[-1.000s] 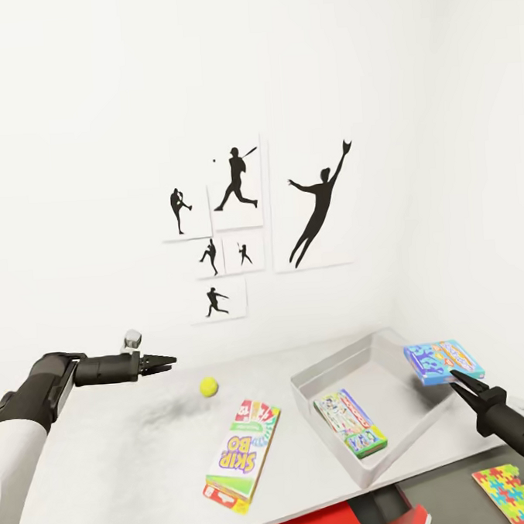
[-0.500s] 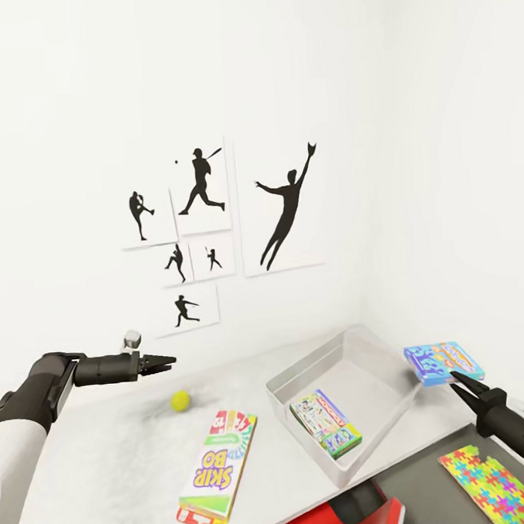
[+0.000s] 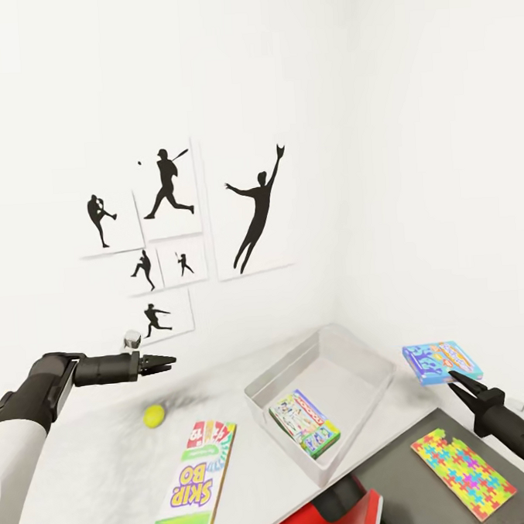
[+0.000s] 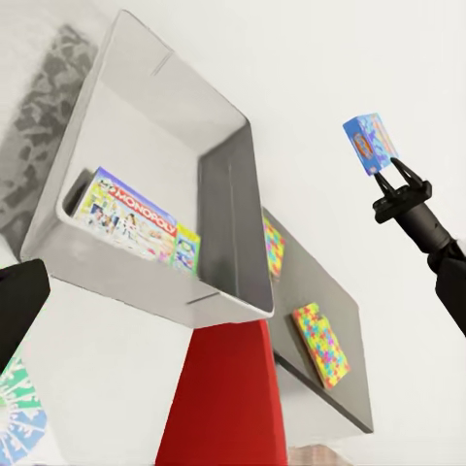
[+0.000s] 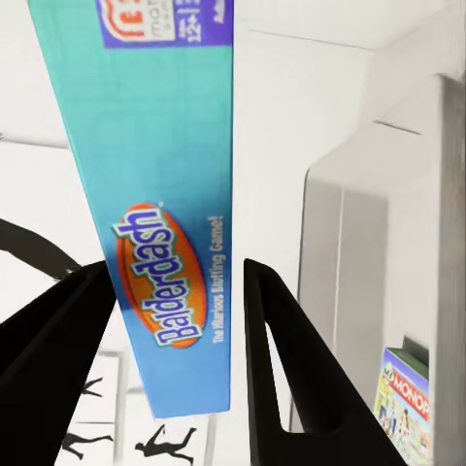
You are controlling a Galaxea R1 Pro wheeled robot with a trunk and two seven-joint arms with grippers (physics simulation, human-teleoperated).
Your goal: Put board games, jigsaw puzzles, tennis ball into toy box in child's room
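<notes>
Three flat printed board-game boxes are in sight: a green-edged Skip-Bo box (image 3: 192,483), a Monopoly box (image 3: 304,423) and a blue Balderdash box (image 3: 442,360). There are two bright oblong jigsaw panels (image 4: 320,344) (image 4: 274,247), one small yellow-green tennis ball (image 3: 153,415), one shallow light grey tray (image 3: 278,370), and six black baseball silhouette pictures (image 3: 255,212).

Bright, even, sharp renders; mottled grey shadow on the table (image 3: 96,458).

The white table (image 3: 97,474) carries a tennis ball (image 3: 153,415), a card game box (image 3: 194,481) and a grey tray (image 3: 295,366); its dark lower part (image 3: 399,478) holds a puzzle (image 3: 463,473).
</notes>
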